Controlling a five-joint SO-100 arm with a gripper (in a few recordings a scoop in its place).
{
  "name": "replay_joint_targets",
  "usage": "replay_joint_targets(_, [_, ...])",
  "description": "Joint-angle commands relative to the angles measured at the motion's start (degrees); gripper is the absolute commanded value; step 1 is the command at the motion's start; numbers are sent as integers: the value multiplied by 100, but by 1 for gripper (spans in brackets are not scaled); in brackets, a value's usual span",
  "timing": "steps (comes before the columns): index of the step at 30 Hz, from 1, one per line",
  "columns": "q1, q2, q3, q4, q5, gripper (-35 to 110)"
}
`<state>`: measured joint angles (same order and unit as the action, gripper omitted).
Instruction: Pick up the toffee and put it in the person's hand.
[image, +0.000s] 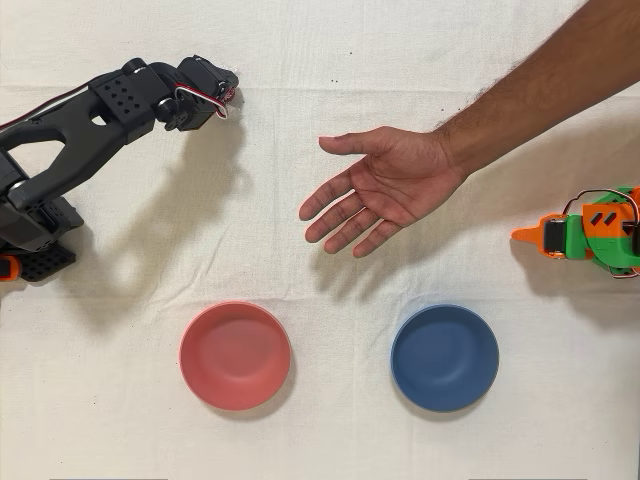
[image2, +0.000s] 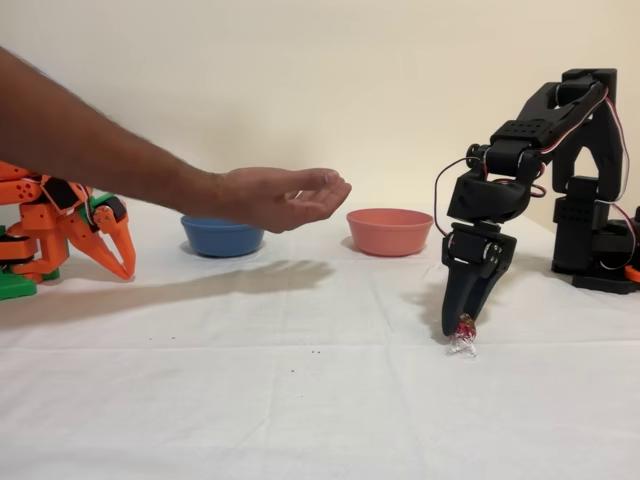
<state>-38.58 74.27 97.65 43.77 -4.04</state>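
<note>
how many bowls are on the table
2. In the overhead view the red bowl sits lower left and the blue bowl lower right, apart from each other, both empty. No other bowl shows in either view.

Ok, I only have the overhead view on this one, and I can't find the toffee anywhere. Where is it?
Observer: In the fixed view the toffee sits at the tips of the gripper, which points straight down. From above, the black arm hides it.
Operator: Is it gripped, and is it off the table?
Observer: The tips close on its red middle. Its clear lower twist seems to be at the cloth, so it is barely lifted, if at all.
Operator: And the person's hand, is it resting on the table?
Observer: No, the person's hand is held in the air, palm up, with its shadow on the cloth below.
</note>
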Motion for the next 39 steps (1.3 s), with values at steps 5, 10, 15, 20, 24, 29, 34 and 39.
replay_joint_targets(5, [-123, 431, -141, -97, -123, 9])
replay_joint_targets(10, [-123, 580, -114, -105, -9, 9])
replay_joint_targets(15, [-123, 773, -35, -123, 44, 8])
replay_joint_targets(20, [-105, 1028, -62, -79, 123, 8])
replay_joint_targets(24, [-97, 1283, -167, 26, 272, 8])
replay_joint_targets(29, [-88, 1635, -387, 185, 255, 8])
replay_joint_targets(34, [-18, 2083, -554, 325, 158, 8])
replay_joint_targets(39, [220, 2531, -545, 466, 246, 8])
